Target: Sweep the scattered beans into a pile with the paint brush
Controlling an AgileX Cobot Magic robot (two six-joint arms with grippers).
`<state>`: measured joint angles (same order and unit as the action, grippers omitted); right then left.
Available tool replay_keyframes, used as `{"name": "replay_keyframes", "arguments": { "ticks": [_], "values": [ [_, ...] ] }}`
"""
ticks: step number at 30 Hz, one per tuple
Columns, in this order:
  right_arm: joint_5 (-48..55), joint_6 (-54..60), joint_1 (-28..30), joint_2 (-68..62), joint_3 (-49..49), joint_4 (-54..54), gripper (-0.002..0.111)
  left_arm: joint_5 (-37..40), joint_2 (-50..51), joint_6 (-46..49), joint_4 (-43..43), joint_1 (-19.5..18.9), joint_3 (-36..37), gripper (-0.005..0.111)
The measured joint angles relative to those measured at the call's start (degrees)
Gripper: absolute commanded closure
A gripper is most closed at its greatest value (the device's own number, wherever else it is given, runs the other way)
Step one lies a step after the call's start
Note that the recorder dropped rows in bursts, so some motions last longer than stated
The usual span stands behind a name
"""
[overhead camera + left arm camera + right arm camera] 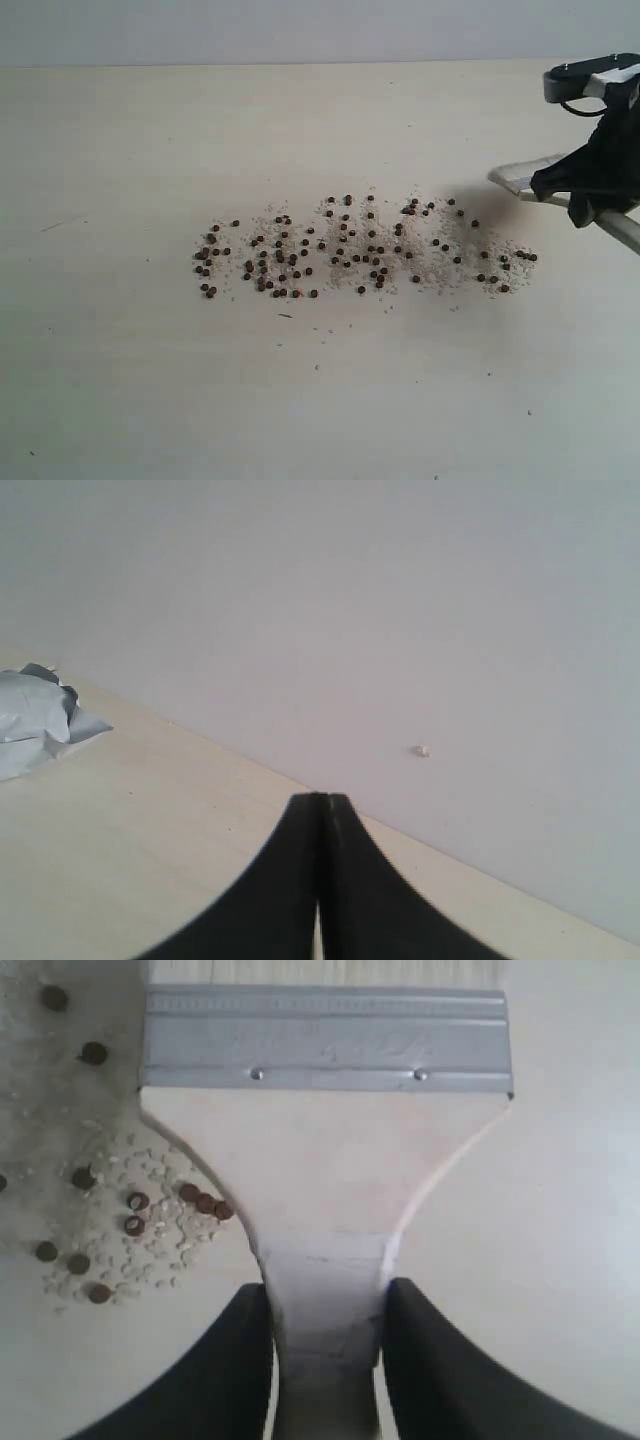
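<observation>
right fingers [222, 1370] clamped on paint brush [330, 1180], cream handle, silver ferrule | left fingers [280, 900] pressed together | beans [346, 263] scattered, reddish-brown

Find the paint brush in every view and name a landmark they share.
Exterior: paint brush at the right edge, above the table.
Left wrist: not in it.
Right wrist: paint brush fills the middle, handle clamped in the right gripper.
Landmark: beans, seen in exterior and right wrist only.

Crumpled grey sheet [35, 715] lies on table [150, 860] (beside the wall [400, 610]).
</observation>
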<state>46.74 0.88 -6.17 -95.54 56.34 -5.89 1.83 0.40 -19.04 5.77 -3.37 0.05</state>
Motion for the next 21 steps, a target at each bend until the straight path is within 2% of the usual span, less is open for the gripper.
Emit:
{"name": "replay_keyframes", "arguments": {
  "ticks": [12, 17, 21],
  "values": [
    [12.9, 3.0, 0.0, 8.2, 0.0, 1.1, 0.108, 0.0, 0.0, 0.0, 0.0, 0.0, 0.0, 0.107],
    [16.8, 7.5, 0.0, 10.5, 0.0, 8.2, 0.108, -0.4, 0.0, -0.5, 0.0, 0.0, 0.0, 0.107],
    [18.9, 11.8, 0.0, 11.7, 0.0, 15.9, 0.108, -3.6, 0.0, -0.7, 0.0, 0.0, 0.0, 0.107]
  ]
}}
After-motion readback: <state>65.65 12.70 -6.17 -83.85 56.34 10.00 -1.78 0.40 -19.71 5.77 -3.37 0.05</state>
